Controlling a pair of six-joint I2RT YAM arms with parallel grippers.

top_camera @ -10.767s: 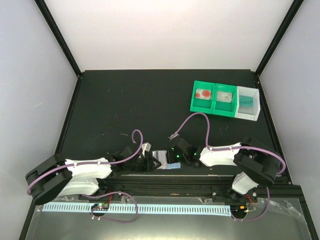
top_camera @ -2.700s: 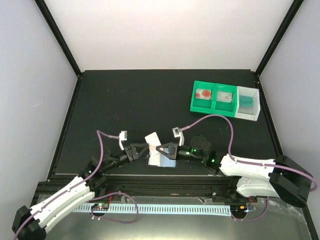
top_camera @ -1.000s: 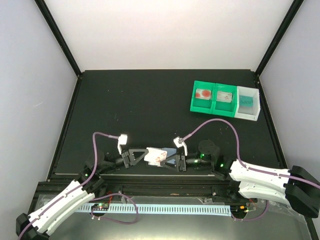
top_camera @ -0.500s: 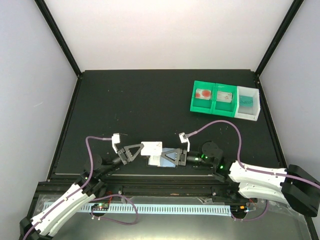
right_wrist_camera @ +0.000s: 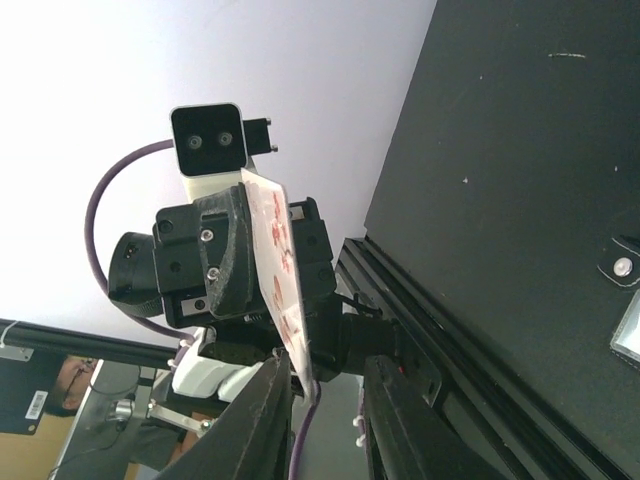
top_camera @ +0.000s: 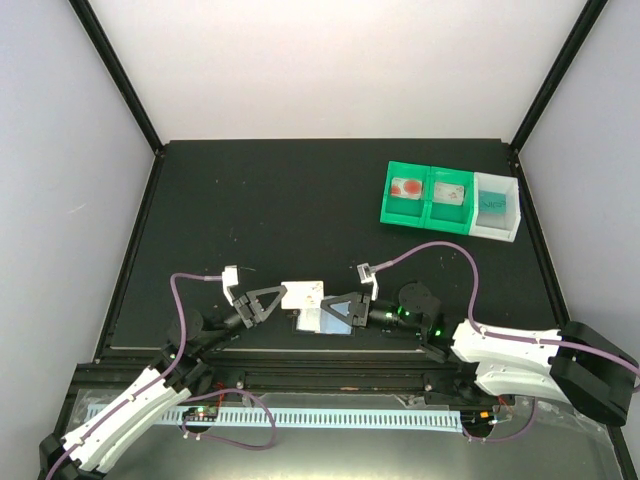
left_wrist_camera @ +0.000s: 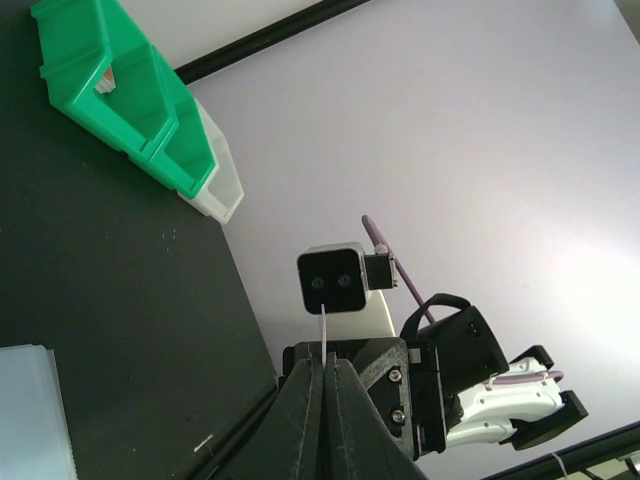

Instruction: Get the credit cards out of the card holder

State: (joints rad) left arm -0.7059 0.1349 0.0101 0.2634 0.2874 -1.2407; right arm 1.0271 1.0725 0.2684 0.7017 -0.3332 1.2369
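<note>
A whitish credit card with red marks hangs above the table's near edge, with my left gripper shut on its left end. In the left wrist view the card shows edge-on, sticking out of the shut left gripper. My right gripper faces it from the right. In the right wrist view the card's lower corner sits between the parted fingers of the right gripper, against one finger and apart from the other. The black card holder lies open on the table below, and its snap strap shows at the right edge.
A green-and-white three-compartment tray stands at the back right and holds small cards; it shows again as the tray at the upper left. The black frame rail runs along the table's near edge, just under both grippers. Purple cables loop over each wrist.
Over the last second the left gripper carried the card slightly left and level. The right gripper followed, and its jaws narrowed round the card's free end.
</note>
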